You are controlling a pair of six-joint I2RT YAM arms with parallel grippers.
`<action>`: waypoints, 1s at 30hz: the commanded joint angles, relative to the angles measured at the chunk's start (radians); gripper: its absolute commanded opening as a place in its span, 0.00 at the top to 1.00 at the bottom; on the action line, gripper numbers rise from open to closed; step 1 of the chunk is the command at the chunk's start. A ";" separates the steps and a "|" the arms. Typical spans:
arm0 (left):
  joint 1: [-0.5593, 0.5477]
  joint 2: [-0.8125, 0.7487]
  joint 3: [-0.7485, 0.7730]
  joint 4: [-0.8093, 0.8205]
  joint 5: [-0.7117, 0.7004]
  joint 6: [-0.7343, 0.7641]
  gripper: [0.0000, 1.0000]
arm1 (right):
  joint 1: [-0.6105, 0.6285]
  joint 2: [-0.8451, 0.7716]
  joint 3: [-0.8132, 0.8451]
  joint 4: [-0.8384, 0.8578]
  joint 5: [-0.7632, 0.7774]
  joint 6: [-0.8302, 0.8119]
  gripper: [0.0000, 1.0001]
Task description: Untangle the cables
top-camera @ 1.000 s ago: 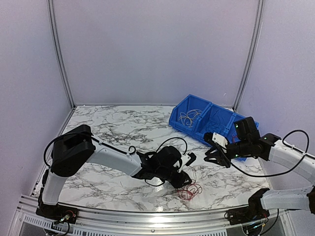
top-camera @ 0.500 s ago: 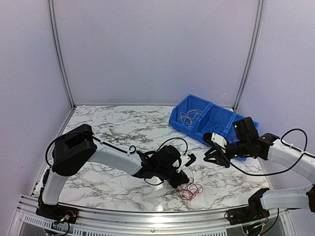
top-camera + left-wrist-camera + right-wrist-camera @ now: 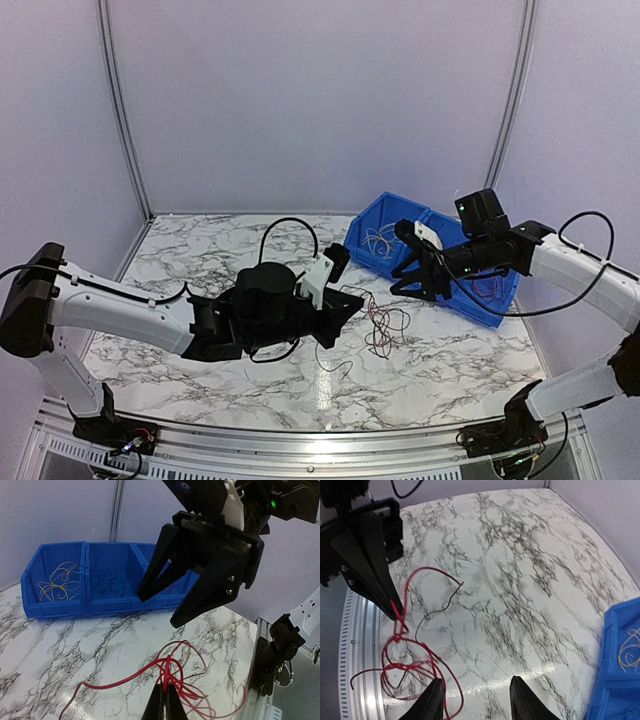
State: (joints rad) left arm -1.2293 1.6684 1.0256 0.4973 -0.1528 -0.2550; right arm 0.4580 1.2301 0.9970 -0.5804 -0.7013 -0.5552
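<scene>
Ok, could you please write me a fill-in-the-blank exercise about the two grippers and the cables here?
1. The left gripper is ___ on the red cables.
2. The right gripper has its jaws ___ and holds nothing.
3. The pale tan wires lie in a bin whose colour is ___.
Missing words: shut; open; blue.

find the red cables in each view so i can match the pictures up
top external: red cables right of centre, dangling from the left gripper.
left wrist: bottom centre, pinched in that gripper's own tips.
right wrist: lower left, hanging off the left gripper.
shared landmark: blue bin, upper left in left wrist, bottom right corner in right wrist.
</scene>
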 commanded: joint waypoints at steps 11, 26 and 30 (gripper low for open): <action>-0.022 -0.084 -0.060 0.088 -0.110 0.009 1.00 | 0.121 0.099 0.100 -0.094 -0.177 -0.106 0.52; -0.031 -0.099 -0.054 0.100 -0.103 0.013 1.00 | 0.129 0.152 0.066 0.025 -0.246 -0.071 0.56; -0.032 -0.096 -0.063 0.108 -0.111 0.011 1.00 | 0.130 0.152 0.060 0.030 -0.281 -0.070 0.65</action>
State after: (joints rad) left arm -1.2545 1.5993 0.9710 0.5579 -0.2459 -0.2497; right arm 0.5797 1.3861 1.0454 -0.5758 -0.9119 -0.6228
